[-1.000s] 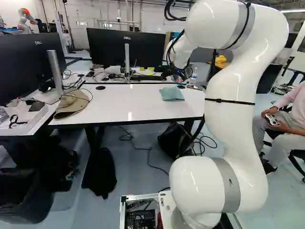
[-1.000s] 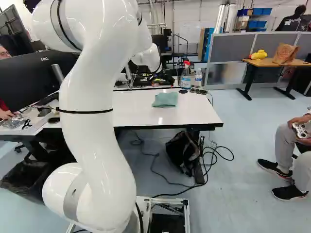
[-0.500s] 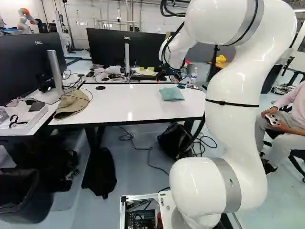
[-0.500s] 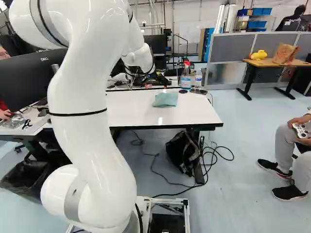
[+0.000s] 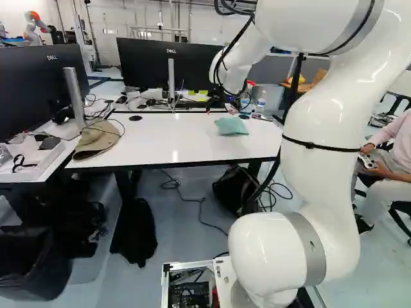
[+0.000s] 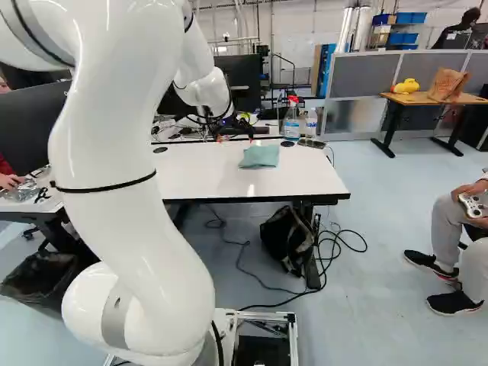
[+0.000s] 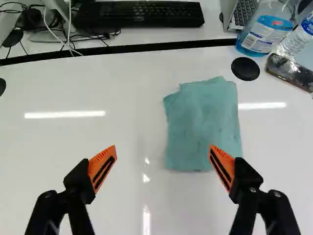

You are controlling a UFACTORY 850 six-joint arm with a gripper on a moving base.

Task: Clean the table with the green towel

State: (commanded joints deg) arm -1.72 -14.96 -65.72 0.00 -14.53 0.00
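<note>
Bin [image 5: 32, 273], one and black, stands on the floor at the far left of the left base view. Past it comes a white tray [image 5: 46, 168] with small things in it, and the first of two monitors [image 5: 32, 90]; another robot [image 5: 32, 27], white and orange, is in the background. Next along, one tan cap [image 5: 99, 141] lies on the white table [image 5: 160, 138], with a dark bag [image 5: 135, 228] below. The second monitor stands behind the table, with a black keyboard [image 7: 146, 13] near its foot.

The gripper [image 5: 221, 110] is above the table, its two fingers wide apart, each with an orange pad [image 7: 101, 169]. Ahead of it and nearer one finger lies the towel [image 7: 203, 125]. There is just one, a soft blue-green, folded into a rough rectangle, with a stepped corner, slightly wavy edges and a few faint darker spots. It rests flat on the table, toward the right end in the left base view. That one finger overlaps the towel's edge in the wrist view; whether they touch, I cannot tell.

Under that end is a second bag [image 6: 286, 236], with cables beside it. Beyond the towel stand two bottles: a spray bottle [image 6: 291, 123] with blue liquid and a red head, and a clear water bottle [image 6: 311, 122]. The white arm [image 5: 321, 173] rises to the right, and past it one person [image 5: 392, 154] sits holding a controller [image 5: 367, 162].
</note>
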